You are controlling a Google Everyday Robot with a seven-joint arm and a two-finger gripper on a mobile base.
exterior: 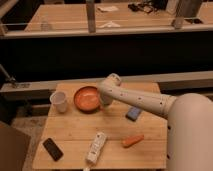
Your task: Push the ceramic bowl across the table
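Observation:
An orange ceramic bowl (86, 98) sits upright on the wooden table (110, 135), at its far left-centre. My white arm reaches in from the right, and my gripper (105, 100) is at the bowl's right rim, low to the table. The wrist hides the place where the gripper meets the bowl.
A white cup (59, 101) stands just left of the bowl. A blue object (133, 113) lies to the right, an orange carrot (132, 141) nearer the front, a white power strip and a black phone (52, 149) at the front left. A railing runs behind the table.

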